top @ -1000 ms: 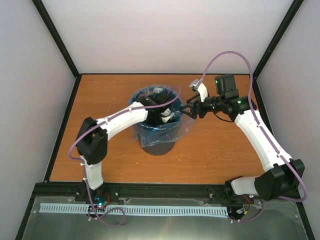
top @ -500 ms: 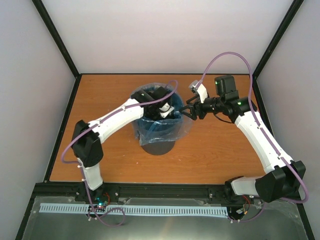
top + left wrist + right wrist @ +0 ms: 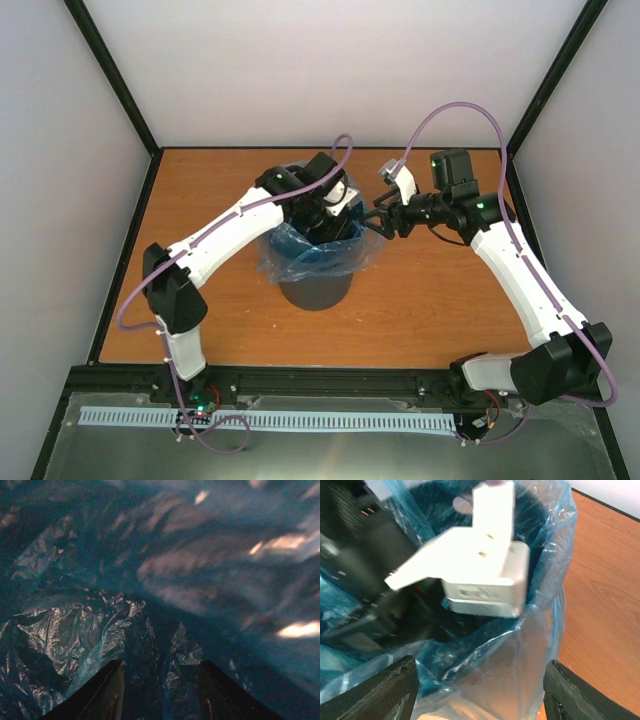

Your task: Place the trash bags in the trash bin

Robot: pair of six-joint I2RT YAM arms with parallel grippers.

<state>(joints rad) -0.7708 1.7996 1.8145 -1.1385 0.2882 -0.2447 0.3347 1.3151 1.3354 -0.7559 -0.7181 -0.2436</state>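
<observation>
Finding 1, location of task items. The trash bin [image 3: 315,292] stands upright at centre frame of the overhead view on the counter [image 3: 430,310], mouth up, so its long axis runs vertically toward that camera. The trash bag [image 3: 345,258] lies inside the bin. Its rim is folded outward over the mouth and hangs as a loose skirt over the upper wall, fullest on the right of the frame.

Finding 2, governing relation. The skirt lies directly ahead of the right pincer [image 3: 373,222], which sits just beside the bin's upper-right rim. That arm is the nearer one to the loose outer film. The left arm comes in from lower left and goes down through the mouth.

Finding 3, left pincer [image 3: 160,667]. It is inside the bag, pointing toward crumpled film on the inner wall. The jaws are parted to a moderate gap with nothing clamped between them. The picture is dark and blurred, so contact with the film cannot be confirmed.

Finding 4, right pincer [image 3: 479,666]. The jaws are spread wide at the lower corners of its view. The skirt fills the space between them, but no grip is made. The left arm's white wrist housing [image 3: 485,580] occupies the mouth above.

Judgement: the bag is largely seated, and tidying the rim appears to be what is left.
</observation>
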